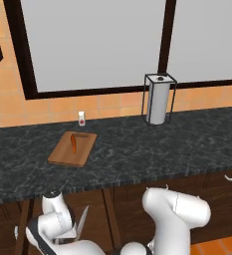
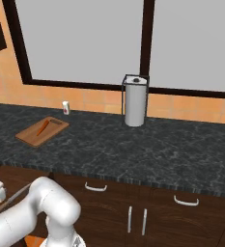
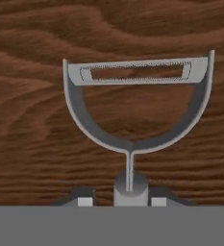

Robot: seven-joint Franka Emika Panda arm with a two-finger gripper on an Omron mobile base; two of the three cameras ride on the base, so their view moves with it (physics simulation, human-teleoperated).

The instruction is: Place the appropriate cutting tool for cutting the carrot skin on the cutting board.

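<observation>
Peeler (image 3: pixel 135 103) sits with its handle between the open fingers (image 3: pixel 84 198), forked head pointing crosswise to them, down in the open drawer; cutting board (image 1: pixel 62 153) with the carrot (image 1: pixel 73 143) lies up on the counter (image 1: pixel 152 149), far left

Dark stone counter (image 1: pixel 152 149), orange-tiled wall (image 1: pixel 107 102)

Even, flat rendered light, faint shadows, no glare, slightly soft low-resolution detail
</observation>
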